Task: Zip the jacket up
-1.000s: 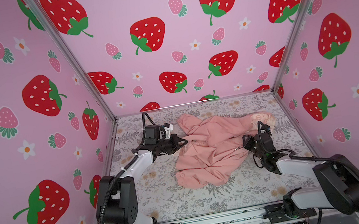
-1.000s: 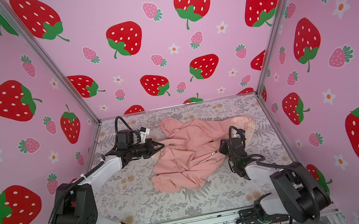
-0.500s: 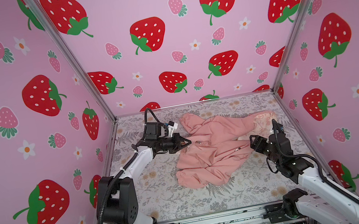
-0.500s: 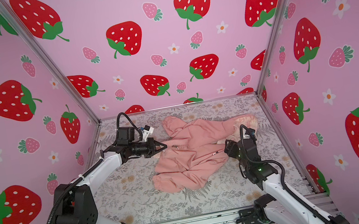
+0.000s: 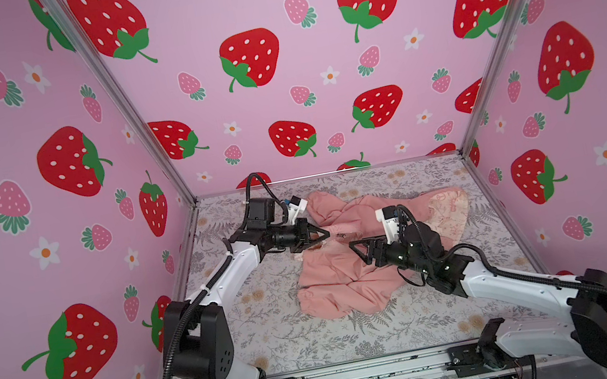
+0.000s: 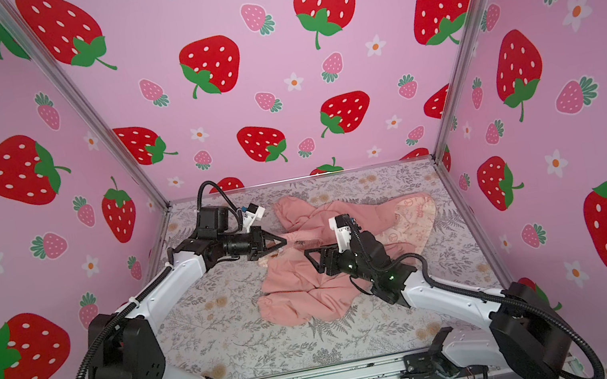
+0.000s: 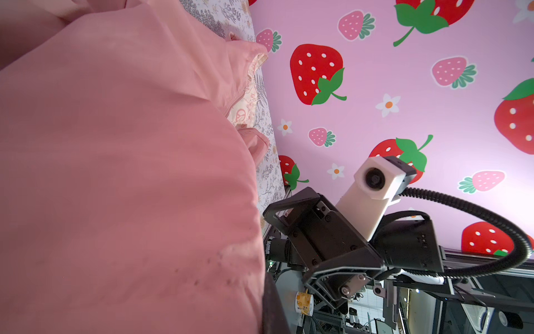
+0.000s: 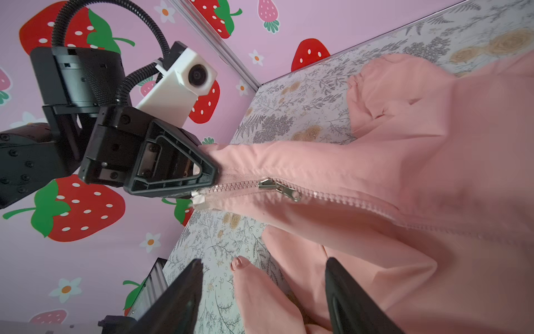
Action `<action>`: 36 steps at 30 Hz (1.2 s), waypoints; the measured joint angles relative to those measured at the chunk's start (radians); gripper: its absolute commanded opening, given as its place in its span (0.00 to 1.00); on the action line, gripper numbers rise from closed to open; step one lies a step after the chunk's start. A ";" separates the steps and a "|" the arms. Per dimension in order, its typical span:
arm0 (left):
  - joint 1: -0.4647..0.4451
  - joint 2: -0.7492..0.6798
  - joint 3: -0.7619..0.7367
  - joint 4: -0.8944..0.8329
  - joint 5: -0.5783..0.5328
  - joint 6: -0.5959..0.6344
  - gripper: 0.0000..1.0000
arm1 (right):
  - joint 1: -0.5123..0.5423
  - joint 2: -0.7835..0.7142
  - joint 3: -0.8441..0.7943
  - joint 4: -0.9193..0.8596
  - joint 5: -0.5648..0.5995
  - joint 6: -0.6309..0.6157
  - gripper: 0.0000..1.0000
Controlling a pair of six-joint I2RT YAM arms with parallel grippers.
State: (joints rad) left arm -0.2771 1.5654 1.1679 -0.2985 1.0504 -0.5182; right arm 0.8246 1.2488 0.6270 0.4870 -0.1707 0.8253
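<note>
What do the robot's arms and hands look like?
The left arm and right arm are white with chunky black joints. The left hand and right hand are black, shaped like hollow triangles. Each wrist carries a white camera box and a ribbed black cable.

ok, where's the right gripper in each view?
In a top view: right gripper mid-frame, over the jacket.
In a top view: right gripper mid-frame.
Left wrist: right gripper lower centre, open.
Right wrist: its fingers at the bottom edge.
Landmark: the jacket, in all four.
</note>
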 measured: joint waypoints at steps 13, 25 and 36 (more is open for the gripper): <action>-0.001 0.000 0.000 -0.008 0.048 0.001 0.00 | -0.051 0.224 0.036 0.262 -0.116 0.098 0.65; -0.002 0.000 0.000 -0.005 0.061 0.000 0.00 | -0.067 0.309 0.036 0.433 -0.211 0.190 0.53; -0.002 0.000 0.000 0.010 0.060 -0.004 0.00 | -0.067 0.298 0.026 0.439 -0.211 0.201 0.40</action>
State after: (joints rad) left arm -0.2790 1.5654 1.1679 -0.2890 1.1107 -0.5220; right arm 0.7578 1.5463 0.6529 0.9257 -0.3820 1.0260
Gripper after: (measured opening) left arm 0.066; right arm 0.421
